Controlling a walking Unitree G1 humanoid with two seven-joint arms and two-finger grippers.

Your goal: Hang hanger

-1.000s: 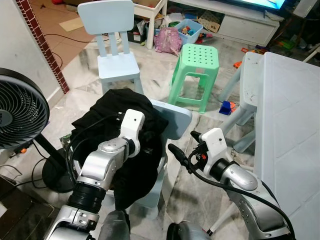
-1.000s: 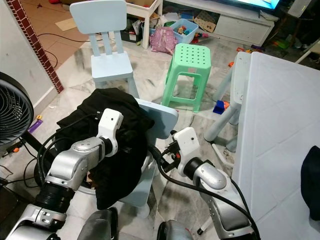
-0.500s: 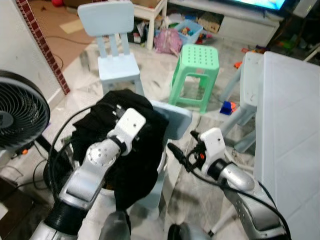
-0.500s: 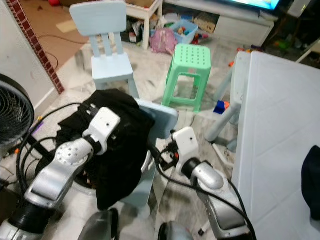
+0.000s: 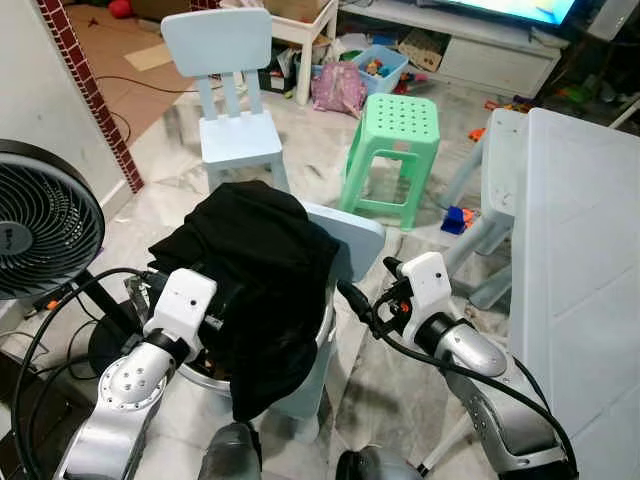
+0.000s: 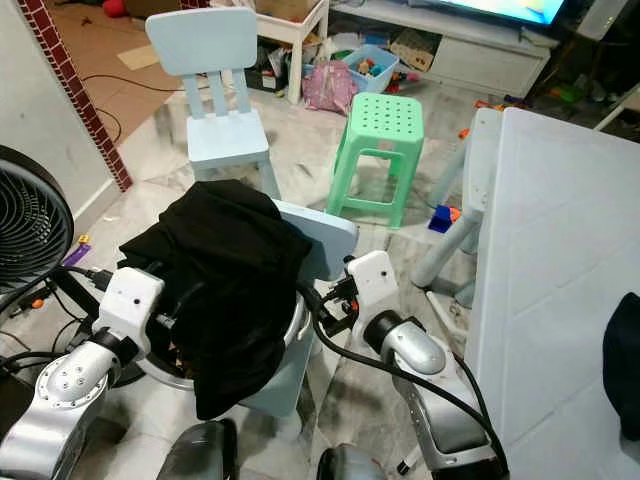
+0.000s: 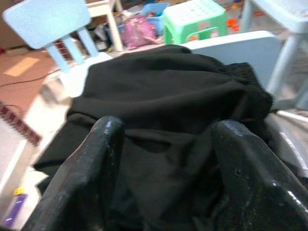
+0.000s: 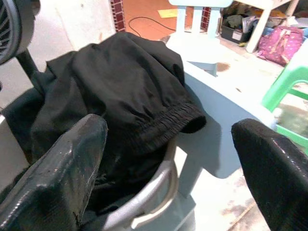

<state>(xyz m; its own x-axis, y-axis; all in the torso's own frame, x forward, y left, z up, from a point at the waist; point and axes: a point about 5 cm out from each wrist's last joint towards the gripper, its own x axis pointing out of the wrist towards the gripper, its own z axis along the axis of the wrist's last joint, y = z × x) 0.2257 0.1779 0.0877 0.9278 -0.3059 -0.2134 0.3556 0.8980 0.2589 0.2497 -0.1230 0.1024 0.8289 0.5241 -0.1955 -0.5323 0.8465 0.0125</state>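
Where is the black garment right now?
In the left eye view the black fabric garment lies heaped in the basket on the seat of the pale blue plastic chair, centre-left, between the left gripper and right gripper.

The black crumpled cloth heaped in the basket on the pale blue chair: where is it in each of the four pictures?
Left eye view: black crumpled cloth, centre-left.
Right eye view: left of centre.
Left wrist view: across the middle, beyond the fingers.
Right wrist view: upper left.
Shared landmark: the pale blue chair back beside it.
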